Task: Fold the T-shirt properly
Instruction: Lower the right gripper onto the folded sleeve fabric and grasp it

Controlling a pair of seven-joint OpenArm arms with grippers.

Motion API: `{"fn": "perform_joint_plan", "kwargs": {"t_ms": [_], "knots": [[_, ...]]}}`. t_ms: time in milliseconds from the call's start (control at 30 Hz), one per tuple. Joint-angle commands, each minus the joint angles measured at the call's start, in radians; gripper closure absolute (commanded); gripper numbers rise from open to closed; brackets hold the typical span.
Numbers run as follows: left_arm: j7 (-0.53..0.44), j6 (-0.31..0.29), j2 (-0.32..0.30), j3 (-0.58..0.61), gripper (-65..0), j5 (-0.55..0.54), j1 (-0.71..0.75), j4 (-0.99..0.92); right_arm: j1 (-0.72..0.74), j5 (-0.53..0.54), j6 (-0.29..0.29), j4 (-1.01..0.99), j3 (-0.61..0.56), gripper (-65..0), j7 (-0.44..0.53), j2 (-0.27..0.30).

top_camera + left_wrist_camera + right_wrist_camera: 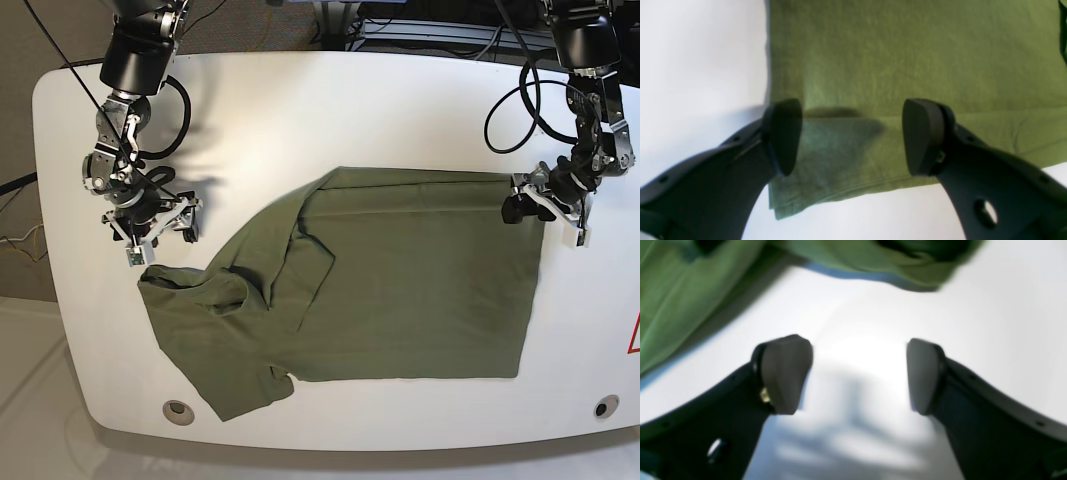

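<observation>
So the right gripper (152, 226) is seen on the left of the base view, jaws spread and empty, hovering over bare white table (300, 110) just above the bunched sleeve end of the T-shirt (400, 290). The shirt is laid across the middle of the table, mostly flat toward the right, rumpled and partly doubled over at the left. It's judged to be light, floppy cotton, so it'll sag and drag rather than hold shape; corners or hems are probably the spots to be pinched, with both layers caught. Over on the right, the left gripper (851, 136) is held spread wide over the shirt's upper corner, nothing pinched.
</observation>
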Motion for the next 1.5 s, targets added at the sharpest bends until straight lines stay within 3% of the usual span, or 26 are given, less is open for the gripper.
{"fn": "perform_joint_plan", "kwargs": {"t_ms": [0, 33, 67, 167, 600, 967, 1267, 1467], "knots": [[-0.013, 0.001, -0.016, -0.007, -44.9, -0.010, -0.016, 0.027, 0.033, 0.000, 0.004, 0.023, -0.014, -46.2, 0.019, -0.009], [-0.012, 0.001, -0.016, -0.007, -44.9, -0.009, -0.016, 0.028, 0.035, -0.002, 0.004, 0.021, -0.021, -46.2, 0.018, -0.011], [0.008, -0.006, 0.033, 0.002, -43.3, -0.010, -0.005, 0.008, -0.011, 0.005, 0.006, -0.008, -0.019, -45.5, -0.004, -0.038], [0.008, -0.006, 0.033, 0.002, -43.2, -0.011, -0.013, 0.035, -0.023, 0.004, 0.006, 0.015, -0.016, -45.3, -0.010, -0.064], [0.062, -0.001, 0.033, -0.001, -43.2, -0.011, -0.016, 0.226, -0.035, 0.004, 0.006, 0.201, -0.019, -45.3, -0.059, -0.072], [0.060, 0.000, 0.033, -0.040, -43.2, -0.010, -0.016, 0.253, -0.026, 0.004, 0.006, 0.374, -0.025, -45.3, -0.140, -0.072], [0.060, 0.008, 0.033, -0.044, -43.2, -0.003, -0.010, 0.253, 0.047, -0.004, 0.001, 0.365, -0.171, -45.9, -0.193, -0.070], [0.062, 0.077, 0.033, -0.044, -43.2, -0.003, -0.008, 0.255, 0.115, -0.006, -0.002, 0.282, -0.266, -45.9, -0.193, -0.070]]}}
